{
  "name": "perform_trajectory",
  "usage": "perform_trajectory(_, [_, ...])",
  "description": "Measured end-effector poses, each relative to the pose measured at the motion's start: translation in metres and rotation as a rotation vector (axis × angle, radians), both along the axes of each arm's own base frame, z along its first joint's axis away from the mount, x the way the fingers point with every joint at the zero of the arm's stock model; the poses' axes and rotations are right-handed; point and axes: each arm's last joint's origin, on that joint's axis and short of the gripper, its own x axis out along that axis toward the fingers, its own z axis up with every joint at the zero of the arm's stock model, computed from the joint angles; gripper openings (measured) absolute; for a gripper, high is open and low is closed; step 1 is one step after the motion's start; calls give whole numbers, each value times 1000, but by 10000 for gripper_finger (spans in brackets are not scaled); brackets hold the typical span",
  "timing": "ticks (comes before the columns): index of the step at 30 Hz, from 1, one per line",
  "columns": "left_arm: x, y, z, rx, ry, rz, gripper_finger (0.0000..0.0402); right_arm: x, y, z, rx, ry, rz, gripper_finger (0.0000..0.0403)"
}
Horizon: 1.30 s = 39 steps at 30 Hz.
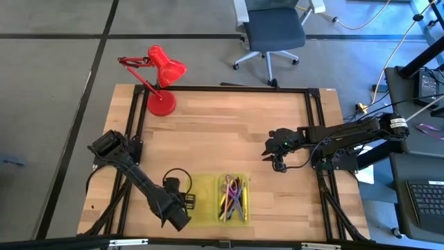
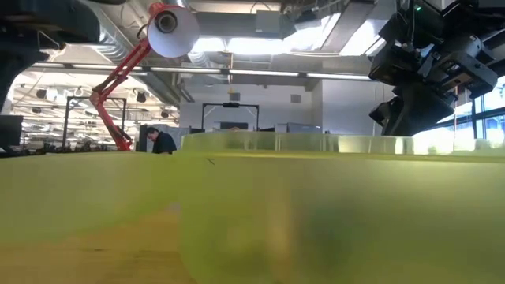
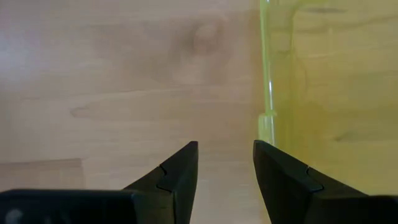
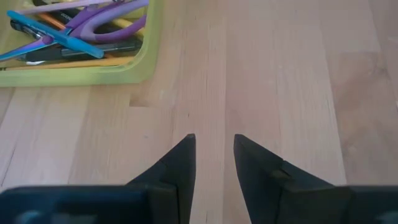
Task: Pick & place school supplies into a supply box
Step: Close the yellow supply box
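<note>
The supply box [image 1: 205,186], a flat yellow-green case, lies opened out near the table's front edge. Its right half holds the school supplies [image 1: 234,196]: pens, pencils and purple-handled scissors [image 4: 102,17]. Its left half [image 3: 329,81] shows only the wood through its floor. My left gripper [image 3: 225,144] points down over bare wood just beside that half's left rim [image 3: 266,87], open, nothing between its fingers. My right gripper [image 4: 214,137] hangs open over bare wood to the right of the box, with the filled half [image 4: 140,65] ahead of it.
A red desk lamp [image 1: 161,76] stands on the table's far left corner. The black frame [image 1: 229,89] runs around the table top. Bare wood [image 1: 222,132] lies between the lamp and the box. An office chair [image 1: 274,31] stands on the floor beyond the table.
</note>
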Motion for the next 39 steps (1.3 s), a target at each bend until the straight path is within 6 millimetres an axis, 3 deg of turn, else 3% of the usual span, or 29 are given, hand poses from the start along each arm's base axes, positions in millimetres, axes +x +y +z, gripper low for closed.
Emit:
perform_trajectory(6, [-2,2,-5,-14,31,-15,150,0,0,0,16,4,-19,114])
perform_trajectory(11, [-3,1,-21,-68,-1,-56,147,0,0,0,16,4,-19,114])
perform_trajectory(20, [-13,-1,-34,-71,72,-400,149,0,0,0,16,5,-19,114])
perform_trajectory(26, [-24,-6,-40,68,17,-582,148,0,0,0,17,6,-20,114])
perform_trajectory(31, [-35,-6,-52,96,-16,-631,146,-1,1,-1,93,31,-77,114])
perform_trajectory(39, [-45,-17,-56,195,-101,-738,150,-4,20,-2,180,81,-52,114])
